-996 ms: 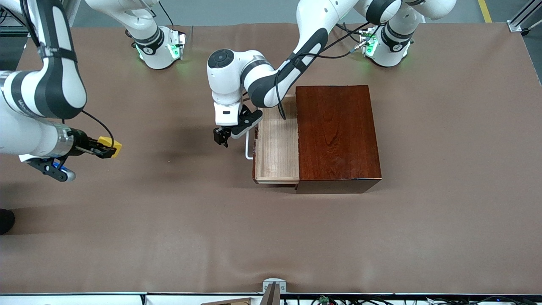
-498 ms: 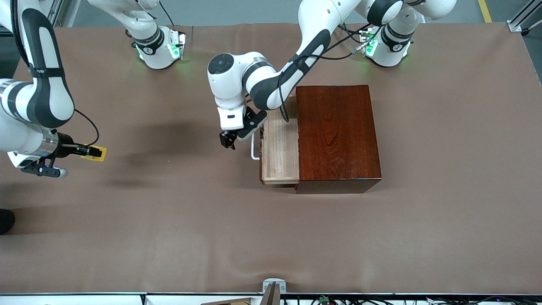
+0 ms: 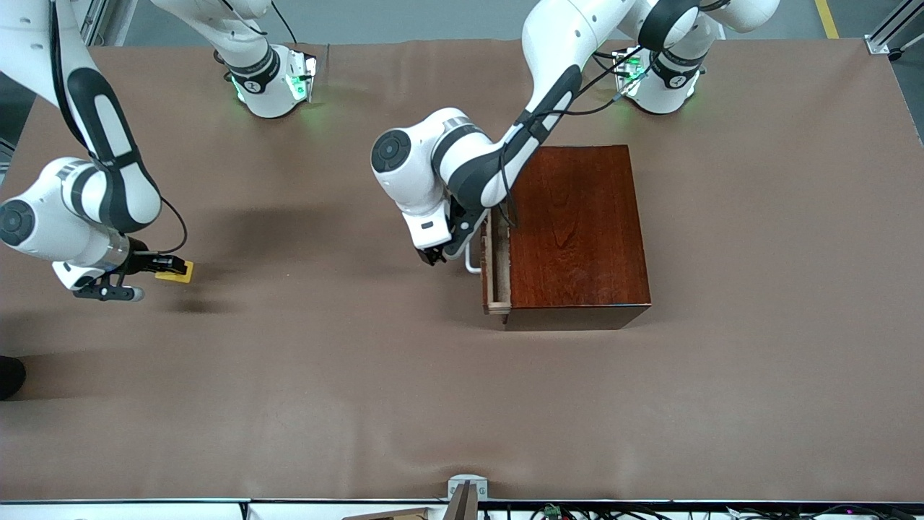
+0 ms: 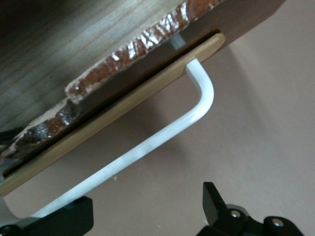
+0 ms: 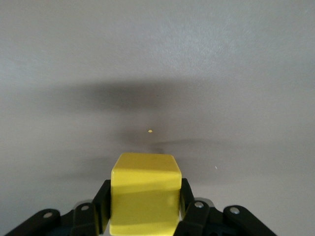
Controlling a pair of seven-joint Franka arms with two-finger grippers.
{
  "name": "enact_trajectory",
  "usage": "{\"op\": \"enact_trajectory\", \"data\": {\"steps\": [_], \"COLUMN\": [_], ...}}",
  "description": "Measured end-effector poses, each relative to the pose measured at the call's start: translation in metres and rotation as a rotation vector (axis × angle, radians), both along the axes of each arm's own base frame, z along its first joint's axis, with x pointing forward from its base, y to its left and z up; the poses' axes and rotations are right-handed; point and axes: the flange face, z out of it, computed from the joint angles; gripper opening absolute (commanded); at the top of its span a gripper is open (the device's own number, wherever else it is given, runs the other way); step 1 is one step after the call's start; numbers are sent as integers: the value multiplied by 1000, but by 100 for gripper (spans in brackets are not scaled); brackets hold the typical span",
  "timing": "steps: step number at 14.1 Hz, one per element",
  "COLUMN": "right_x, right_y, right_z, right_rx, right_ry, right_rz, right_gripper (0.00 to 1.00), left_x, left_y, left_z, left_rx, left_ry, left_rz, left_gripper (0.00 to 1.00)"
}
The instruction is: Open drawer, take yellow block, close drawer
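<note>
The right claw (image 3: 164, 270) was clamped on the yellow block (image 3: 176, 271), holding it over the surface (image 3: 303, 375) toward the right arm's end, well apart from the mahogany box (image 3: 574, 231). The drawer (image 3: 495, 260) stood out of the box by a narrow strip. The left claw (image 3: 435, 257) sat at the white handle (image 3: 471, 257), its fingers (image 4: 219, 204) spread apart with the bar (image 4: 147, 145) just beside them, gripping nothing.

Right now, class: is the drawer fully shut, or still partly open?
Partly open. The drawer shows a narrow strip of pale tray sticking out of the wooden box, with the left gripper at its white handle.
</note>
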Motion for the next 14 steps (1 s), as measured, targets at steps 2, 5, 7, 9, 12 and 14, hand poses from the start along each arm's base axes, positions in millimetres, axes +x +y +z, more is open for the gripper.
{"op": "enact_trajectory", "data": {"steps": [2, 5, 7, 9, 12, 14], "right_x": [-1, -2, -3, -1, 16, 28], "right_y": [1, 1, 2, 3, 2, 2], "right_z": [-14, -17, -18, -14, 22, 62], "right_rx": [-1, 0, 3, 16, 45, 66], "right_ry": [10, 13, 23, 57, 115, 149], "right_rz": [5, 3, 4, 5, 9, 13], "right_gripper": [40, 100, 100, 100, 100, 100], "left_x": [6, 18, 22, 23, 28, 41], "left_y": [11, 29, 33, 33, 31, 51], "left_z": [-2, 0, 3, 4, 29, 68], "left_rx": [32, 72, 57, 55, 20, 28], "left_ry": [22, 52, 71, 71, 52, 64], "left_rz": [21, 57, 77, 77, 62, -3], "left_gripper": [100, 100, 100, 100, 100, 100]}}
